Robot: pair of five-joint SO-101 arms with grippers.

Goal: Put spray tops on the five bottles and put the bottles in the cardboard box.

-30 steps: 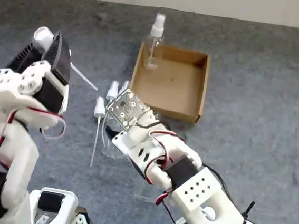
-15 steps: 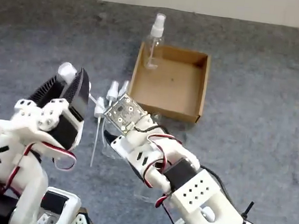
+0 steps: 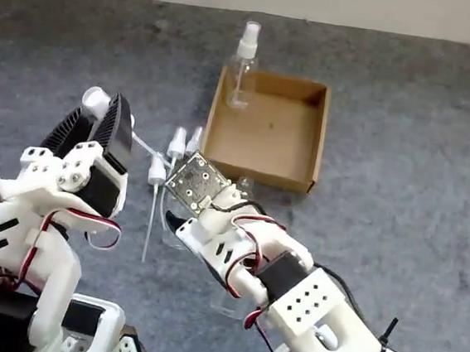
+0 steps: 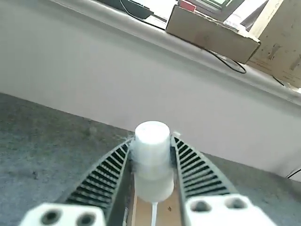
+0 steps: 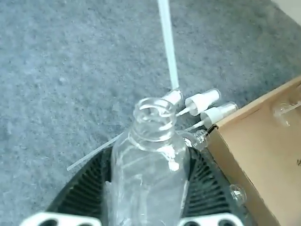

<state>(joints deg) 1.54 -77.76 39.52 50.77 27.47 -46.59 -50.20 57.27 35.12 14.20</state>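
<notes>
Right gripper nearest, fingers closed on a clear bottle, held upright with its threaded neck open and uncapped. In the high view this gripper sits low over the grey worktop, just in front of the cardboard box. Left gripper is raised off the worktop, fingers clamped on a white spray top; its thin dip tube slants toward the loose tops. 3 loose spray tops lie on the worktop just beside the box's left wall, tubes trailing toward the arms. 2 bare bottle necks show right by the box's near wall. Farthest: 1 capped bottle upright at the box's far-left corner, apparently inside.
</notes>
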